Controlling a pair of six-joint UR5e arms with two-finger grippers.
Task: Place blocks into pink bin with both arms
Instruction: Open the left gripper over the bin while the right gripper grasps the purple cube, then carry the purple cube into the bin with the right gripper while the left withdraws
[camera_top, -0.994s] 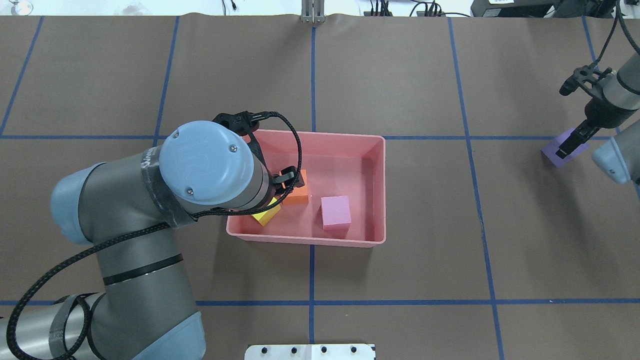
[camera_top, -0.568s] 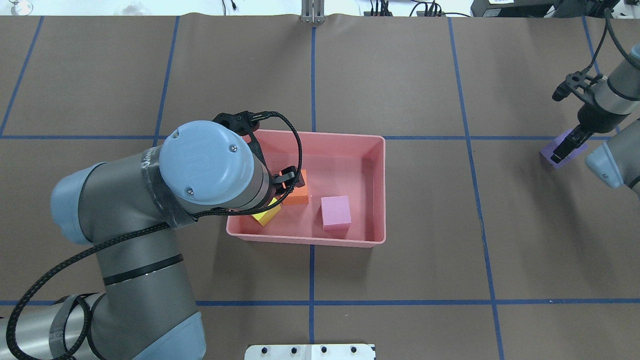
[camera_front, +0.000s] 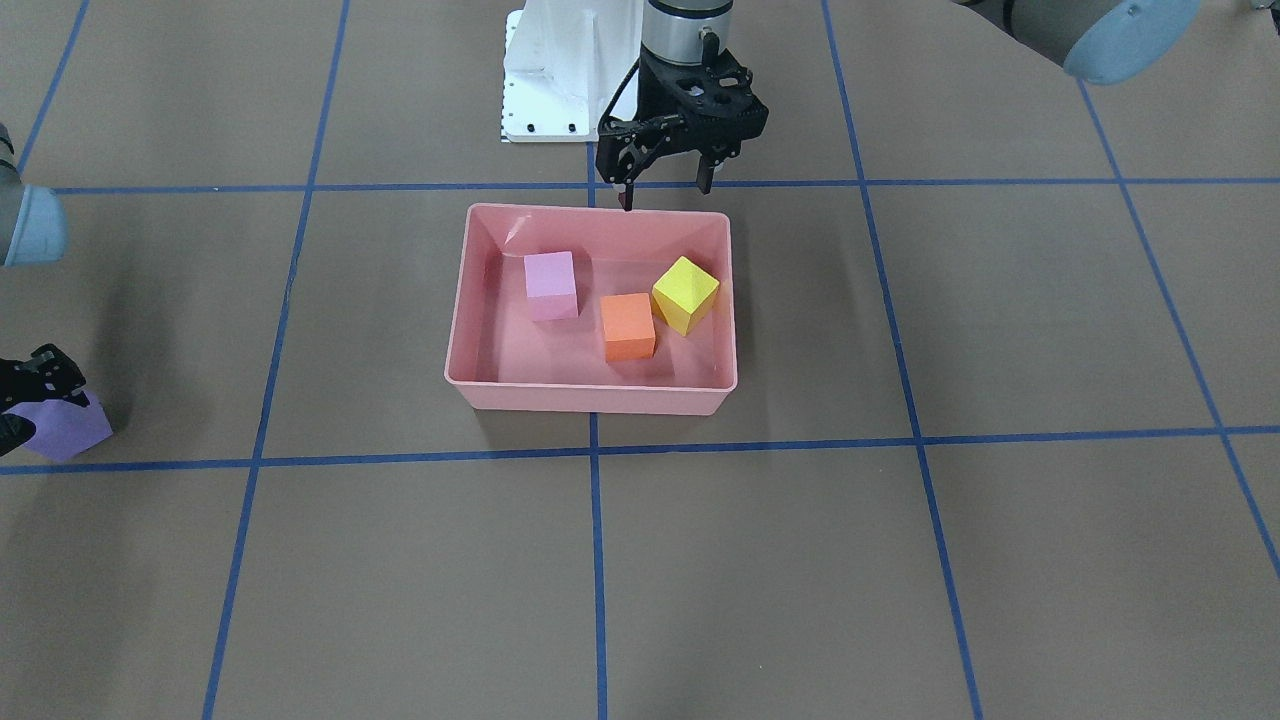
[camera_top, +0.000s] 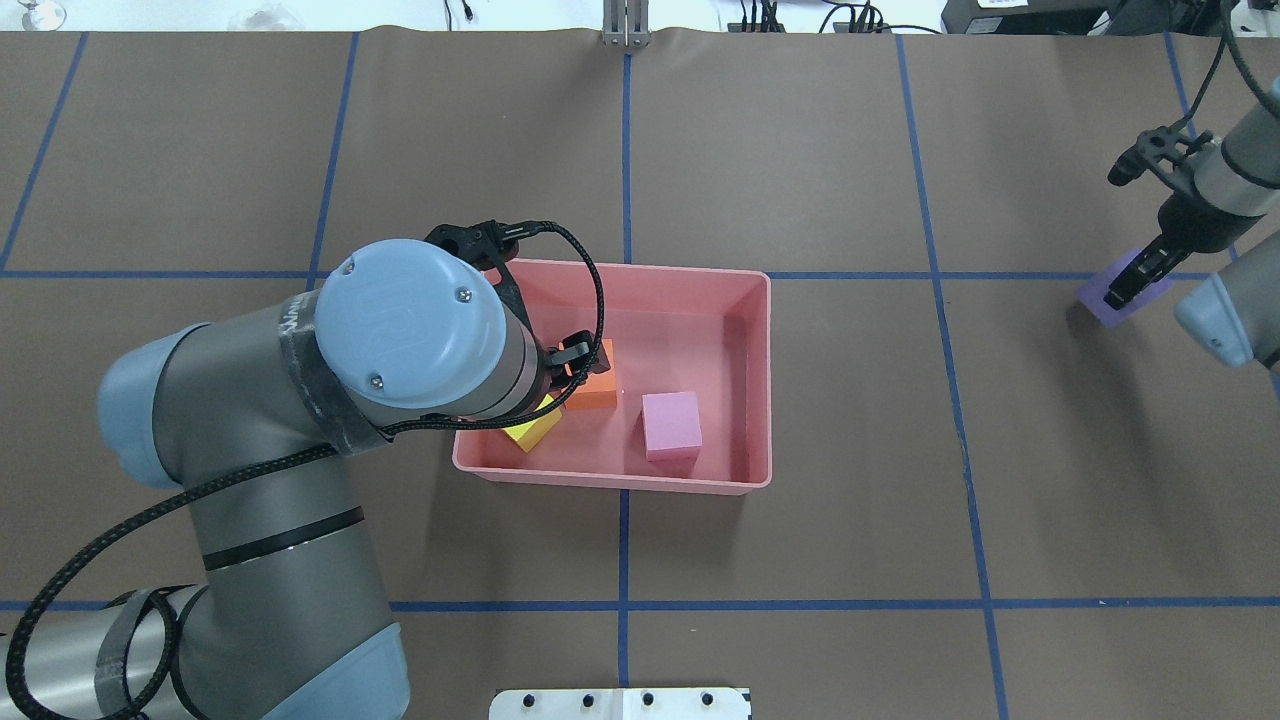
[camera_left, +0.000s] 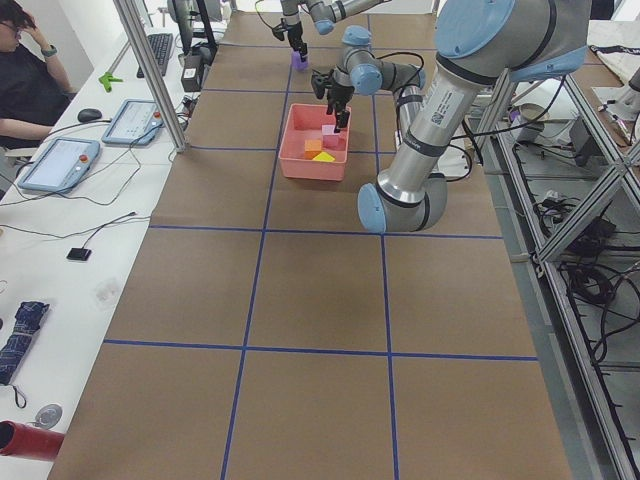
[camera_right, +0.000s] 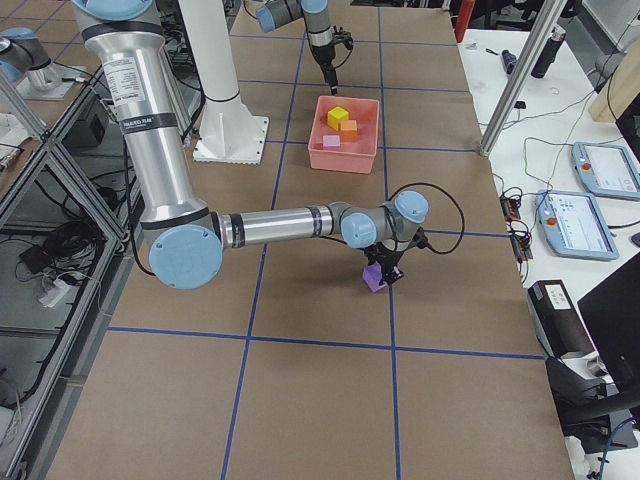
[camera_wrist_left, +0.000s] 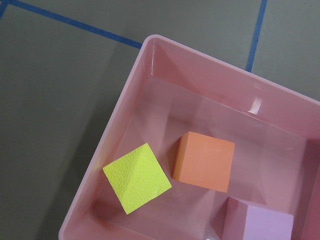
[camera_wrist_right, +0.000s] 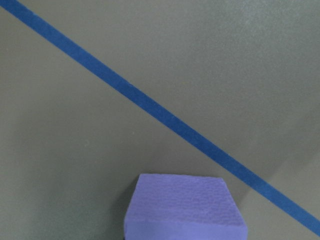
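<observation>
The pink bin (camera_top: 762, 380) sits mid-table and holds the orange block (camera_top: 598, 388), the yellow block (camera_top: 533, 432) and the pale pink block (camera_top: 670, 424). All three show in the front view: orange (camera_front: 628, 326), yellow (camera_front: 685, 293), pink (camera_front: 551, 284). My left gripper (camera_front: 665, 192) hangs open and empty above the bin's rim (camera_front: 590, 400) on the robot's side. My right gripper (camera_top: 1128, 285) is far right, closing on the purple block (camera_top: 1098, 302), which is tilted and low over the table. The right wrist view shows that block (camera_wrist_right: 185, 205) close up.
The white pedestal base (camera_front: 560, 70) stands behind the bin on the robot's side. Blue tape lines (camera_top: 625, 150) grid the brown table. My left arm's elbow (camera_top: 410, 325) covers the bin's left end from above. An operator (camera_left: 25, 70) sits at a side desk.
My right gripper has shifted slightly left and away from the robot, and the purple block moved with it. The left arm and the three blocks in the bin have barely moved.
</observation>
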